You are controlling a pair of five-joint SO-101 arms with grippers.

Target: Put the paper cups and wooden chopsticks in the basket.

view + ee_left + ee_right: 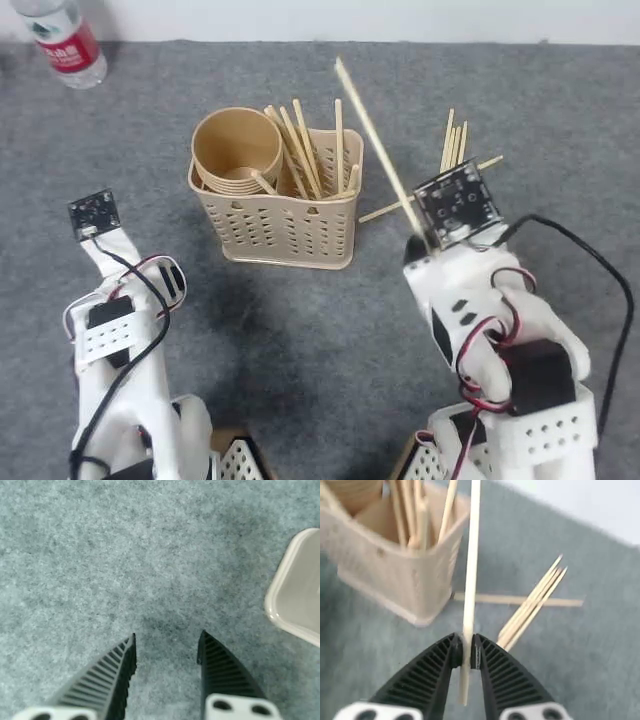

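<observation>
A beige slotted basket (290, 222) stands mid-table and holds stacked paper cups (237, 148) and several wooden chopsticks (310, 150). My right gripper (466, 652) is shut on one chopstick (469, 565), held raised just right of the basket; in the high view that chopstick (378, 150) slants up past the basket's right corner. More chopsticks (452, 148) lie on the carpet to the right, also visible as loose chopsticks (532, 602) in the right wrist view. My left gripper (166, 645) is open over bare carpet, left of the basket's corner (295, 595).
A plastic water bottle (62, 40) lies at the back left. Grey carpet (320, 330) covers the table, with free room in front of the basket and between the two arms.
</observation>
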